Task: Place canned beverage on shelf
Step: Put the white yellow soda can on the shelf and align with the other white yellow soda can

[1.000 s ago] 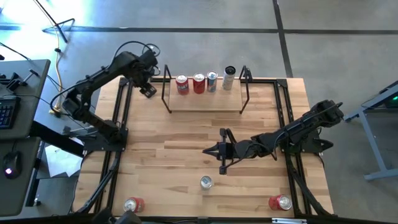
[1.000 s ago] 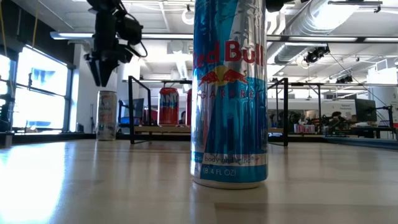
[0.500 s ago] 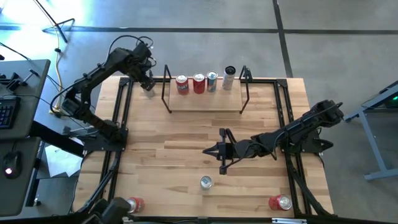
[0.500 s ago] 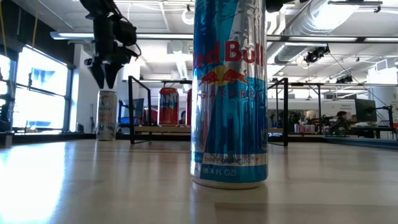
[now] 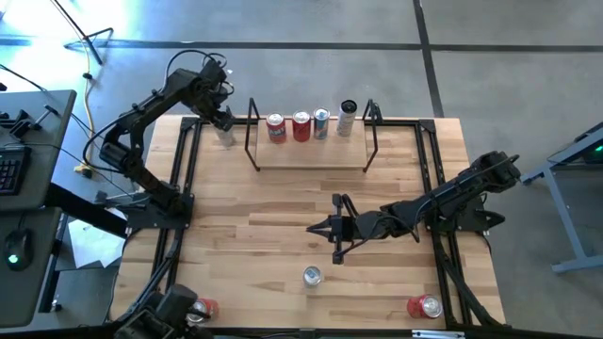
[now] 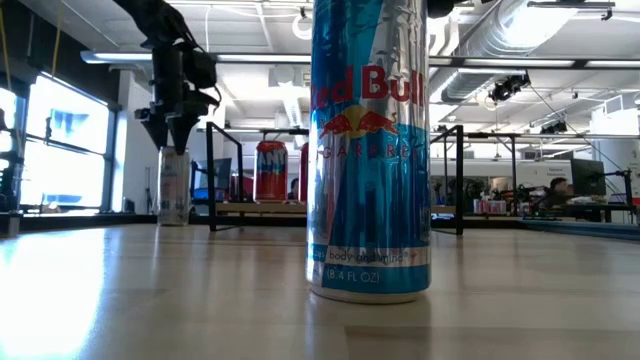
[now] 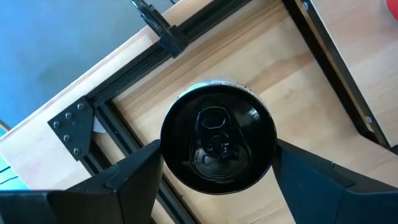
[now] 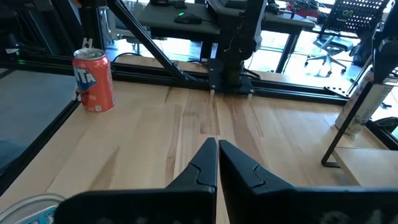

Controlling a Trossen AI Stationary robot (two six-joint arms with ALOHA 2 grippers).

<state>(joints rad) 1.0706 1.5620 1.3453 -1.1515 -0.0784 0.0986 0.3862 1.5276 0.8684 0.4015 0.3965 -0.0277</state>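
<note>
Can [image 5: 224, 135] stands upright at the far left corner of the table [image 5: 283, 202], just left of the shelf [image 5: 311, 153] and outside its black end frame. The left gripper [image 5: 220, 117] hangs straight above it with its fingers pointing down. In the left wrist view the can's dark top [image 7: 217, 144] sits squarely between the two spread fingers [image 7: 134, 177], which are wide apart and hold nothing, with no clear gap on either side. So the can lies directly below the gripper, its long axis vertical and in line with the approach; a straight descent should bring the fingers down either side of it. From the low view the fingertips seem level with the can's rim [image 6: 172, 150], though whether they touch it is hard to tell. Four cans already stand in a row on the shelf, so the free room lies nearer the front. The right gripper [image 5: 313, 228] rests at mid-table, pinched closed and empty, far from this can; the left arm is clearly the nearer one.
</note>
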